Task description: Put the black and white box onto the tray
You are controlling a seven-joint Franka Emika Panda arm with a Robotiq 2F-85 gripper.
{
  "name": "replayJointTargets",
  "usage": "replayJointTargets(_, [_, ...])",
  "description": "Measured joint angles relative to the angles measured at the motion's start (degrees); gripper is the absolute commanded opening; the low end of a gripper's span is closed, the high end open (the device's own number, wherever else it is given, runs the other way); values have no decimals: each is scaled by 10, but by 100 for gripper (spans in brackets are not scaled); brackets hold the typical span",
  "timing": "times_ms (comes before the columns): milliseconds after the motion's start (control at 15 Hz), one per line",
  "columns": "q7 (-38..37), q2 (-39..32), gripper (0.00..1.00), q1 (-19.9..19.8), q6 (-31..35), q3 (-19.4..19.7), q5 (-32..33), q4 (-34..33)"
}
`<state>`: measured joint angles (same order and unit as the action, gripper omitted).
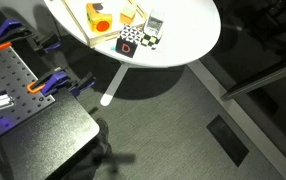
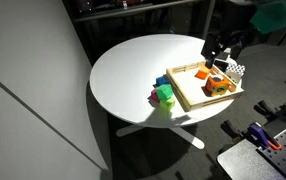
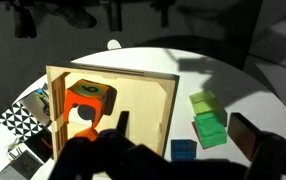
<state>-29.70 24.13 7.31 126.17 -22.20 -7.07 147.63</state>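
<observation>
The black and white box (image 1: 129,43), a small black cube with a red square mark, stands on the round white table near its edge, beside the tray and outside it. The tan wooden tray (image 3: 143,110) holds an orange block (image 3: 88,100); the tray also shows in both exterior views (image 1: 83,20) (image 2: 195,98). My gripper (image 3: 183,135) is open and empty, its two dark fingers spread wide above the tray's rim and the table next to it. In an exterior view the gripper (image 2: 223,55) hangs over the tray's far side. I can make out the cube at the lower left of the wrist view.
The cube has a black-and-white speckled side (image 1: 148,40) (image 3: 23,120), and a small grey-white device (image 1: 154,24) lies by it. Green blocks (image 3: 208,120) (image 2: 166,95) and a blue block (image 3: 183,150) sit on the table on the tray's other side. A workbench with clamps (image 1: 23,90) stands nearby.
</observation>
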Motion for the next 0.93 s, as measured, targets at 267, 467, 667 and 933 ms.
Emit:
replayJointTargets(267, [0, 0, 100, 0, 0, 0, 0, 0])
replayJointTargets(467, [0, 0, 100, 0, 0, 0, 0, 0])
replayJointTargets(667, [0, 0, 100, 1, 0, 1, 0, 0])
replayJointTargets(933, [0, -1, 100, 3, 0, 9, 1, 0])
